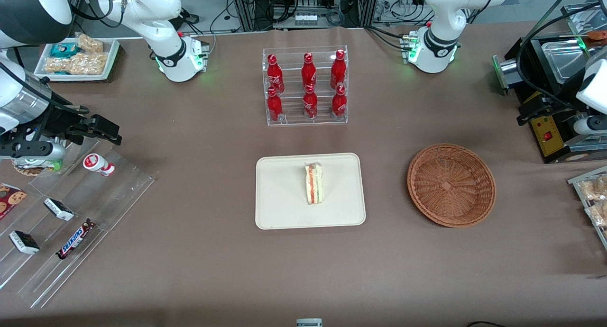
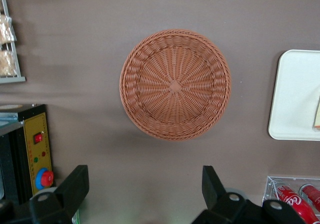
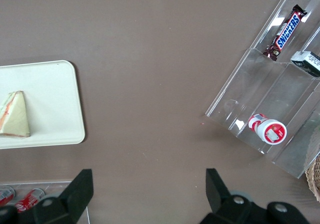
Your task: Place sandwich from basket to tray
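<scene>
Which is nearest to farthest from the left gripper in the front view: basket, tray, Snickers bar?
The gripper, fingers open, hangs above the table at the working arm's end, with the basket in its wrist view.
1. basket, empty, at the working arm's end.
2. tray, mid-table, with the sandwich on it.
3. Snickers bar, in the clear rack at the parked arm's end.

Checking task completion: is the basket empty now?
Empty: the basket shows bare weave; the sandwich lies on the tray. The gripper hangs open off to the side of the basket.
</scene>
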Robot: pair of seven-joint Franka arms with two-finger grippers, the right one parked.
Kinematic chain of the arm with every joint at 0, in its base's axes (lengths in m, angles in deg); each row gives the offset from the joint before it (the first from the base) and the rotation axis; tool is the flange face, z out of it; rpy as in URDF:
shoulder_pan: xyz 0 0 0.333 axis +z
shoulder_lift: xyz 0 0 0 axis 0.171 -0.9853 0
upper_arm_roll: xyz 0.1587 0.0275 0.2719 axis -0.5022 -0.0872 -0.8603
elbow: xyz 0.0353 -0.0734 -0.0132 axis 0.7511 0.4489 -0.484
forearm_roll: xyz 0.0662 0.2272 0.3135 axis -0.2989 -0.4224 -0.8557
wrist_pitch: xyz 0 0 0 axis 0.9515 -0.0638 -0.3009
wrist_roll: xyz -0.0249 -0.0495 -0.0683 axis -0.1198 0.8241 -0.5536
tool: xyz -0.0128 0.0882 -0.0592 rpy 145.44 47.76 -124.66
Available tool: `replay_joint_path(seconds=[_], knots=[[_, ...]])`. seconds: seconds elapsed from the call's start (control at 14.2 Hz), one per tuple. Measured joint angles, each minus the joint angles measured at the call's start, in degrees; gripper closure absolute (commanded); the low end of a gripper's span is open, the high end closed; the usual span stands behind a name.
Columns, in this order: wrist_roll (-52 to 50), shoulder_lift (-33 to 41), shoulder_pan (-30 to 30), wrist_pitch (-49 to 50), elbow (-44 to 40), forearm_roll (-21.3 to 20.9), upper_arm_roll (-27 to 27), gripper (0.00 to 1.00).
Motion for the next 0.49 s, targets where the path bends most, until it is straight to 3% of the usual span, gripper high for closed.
replay_joint_path(seconds=[0.49], knots=[[0.03,-7.30,-0.15,1.61,-8.46,-1.57,0.00,0.00]])
